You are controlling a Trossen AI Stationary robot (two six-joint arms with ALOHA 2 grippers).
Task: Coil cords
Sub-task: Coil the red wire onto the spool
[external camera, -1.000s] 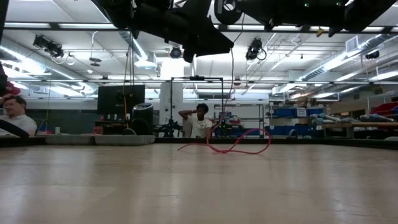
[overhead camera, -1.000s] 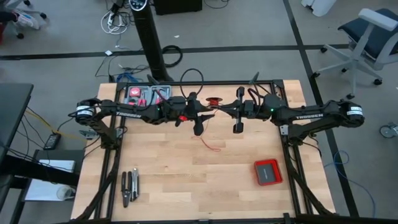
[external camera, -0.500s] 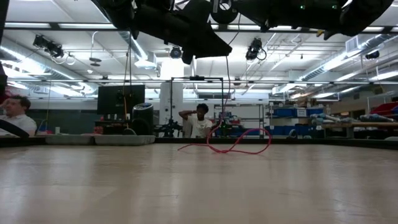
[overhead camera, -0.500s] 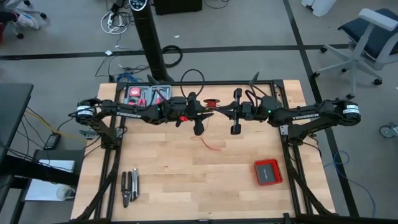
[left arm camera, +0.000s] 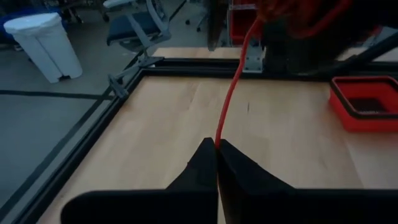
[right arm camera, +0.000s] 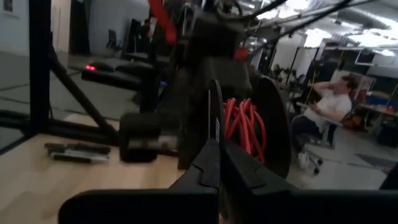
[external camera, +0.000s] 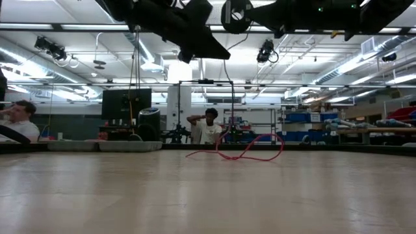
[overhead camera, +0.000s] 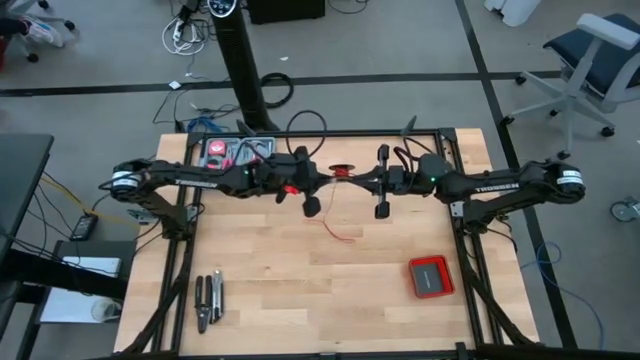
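Now that the left tool [left arm camera: 216, 148] has snapped shut from wide open, it pinches the red wire [left arm camera: 231, 93] just below the spool [right arm camera: 245, 127]. Right tool [right arm camera: 219, 144] clenched on that spool; slack trails on the counter [overhead camera: 270, 270]. Winding can resume.

You can read white "TROSSEN" lettering on the right arm [overhead camera: 495, 184]; the left arm's [overhead camera: 205, 181] matching mark is readable too.

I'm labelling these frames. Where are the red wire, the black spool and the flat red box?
red wire [left arm camera: 231, 93]: left wrist view, on the taut stretch above the fingertips.
black spool [right arm camera: 272, 124]: right wrist view, on its dark near flange.
flat red box [overhead camera: 431, 276]: high view, on its centre.
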